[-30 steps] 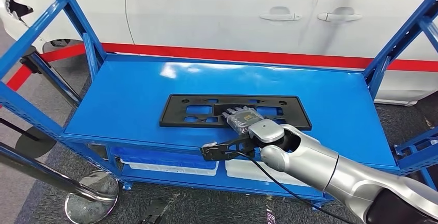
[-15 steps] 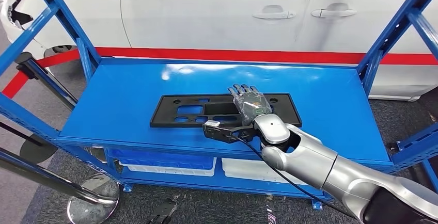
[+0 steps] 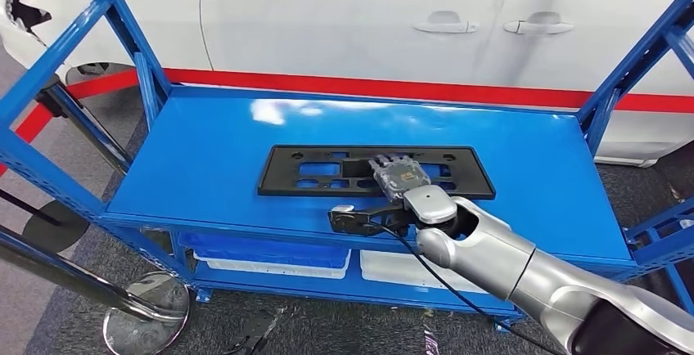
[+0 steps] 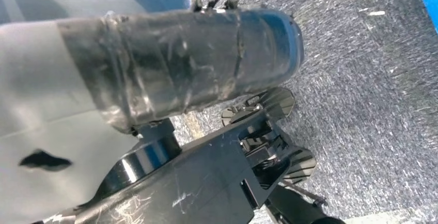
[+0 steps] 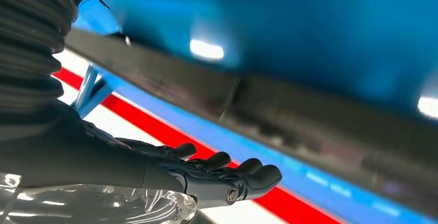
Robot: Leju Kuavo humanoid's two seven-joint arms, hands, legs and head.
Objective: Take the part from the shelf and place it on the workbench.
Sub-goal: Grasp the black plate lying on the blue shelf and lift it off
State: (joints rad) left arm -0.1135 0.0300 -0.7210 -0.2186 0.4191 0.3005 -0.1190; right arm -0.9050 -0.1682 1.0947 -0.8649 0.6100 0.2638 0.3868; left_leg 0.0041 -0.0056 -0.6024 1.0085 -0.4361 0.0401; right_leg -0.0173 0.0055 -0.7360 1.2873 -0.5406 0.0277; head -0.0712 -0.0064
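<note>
Part (image 3: pixel 327 171): flat black plastic frame with cut-outs, lying on the blue shelf (image 3: pixel 205 150), near its front edge.
Right hand (image 3: pixel 398 177): laid over the part's middle, fingers stretched out side by side, nothing gripped.
Left hand (image 4: pixel 170 59): hangs above the carpet; empty.
Handling: looks light, thin, stiff, likely slippery on painted steel.
Hold: best at the front long edge or through a cut-out.

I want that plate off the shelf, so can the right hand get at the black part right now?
Probably yes: the right hand already lies over the black part on the blue shelf, with nothing between them.
</note>
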